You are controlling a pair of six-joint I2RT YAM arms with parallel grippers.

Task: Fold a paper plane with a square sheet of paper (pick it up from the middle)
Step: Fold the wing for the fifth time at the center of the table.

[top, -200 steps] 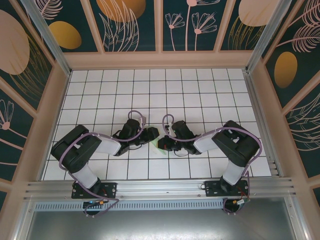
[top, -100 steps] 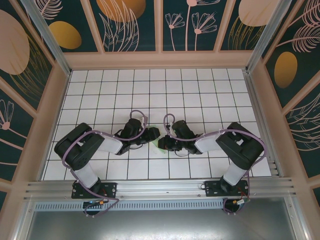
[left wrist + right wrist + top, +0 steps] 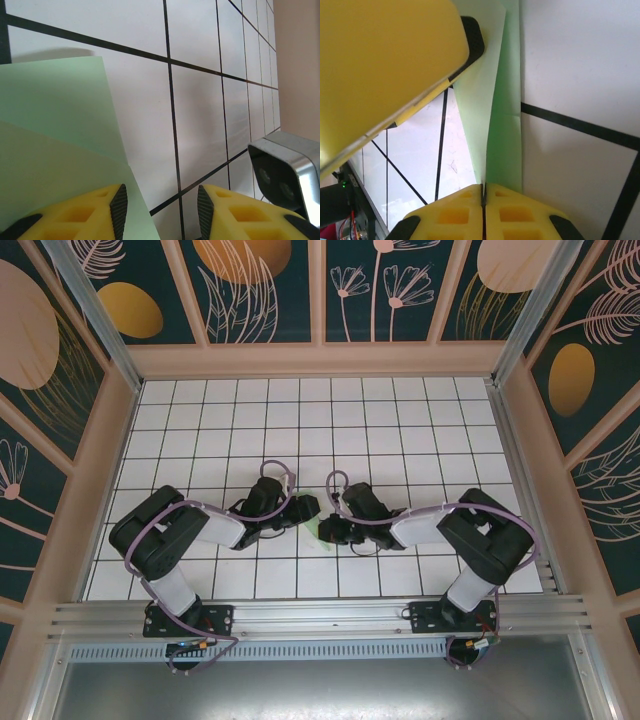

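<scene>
The left gripper [image 3: 161, 214], its yellow fingers [image 3: 75, 220] tipped with black pads and standing apart, hangs low over the white table [image 3: 200, 100] ruled with black grid lines, one finger above a thin pale mint-green sheet of paper [image 3: 55, 110] lying in two overlapping layers, with a silver-grey camera housing [image 3: 285, 170] nearby.

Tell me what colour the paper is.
The paper is plain pale mint green, clearest in the left wrist view.

The paper [image 3: 50, 110] is matt, the table [image 3: 200, 125] smooth, the left end effector [image 3: 161, 212] yellow plastic.
</scene>
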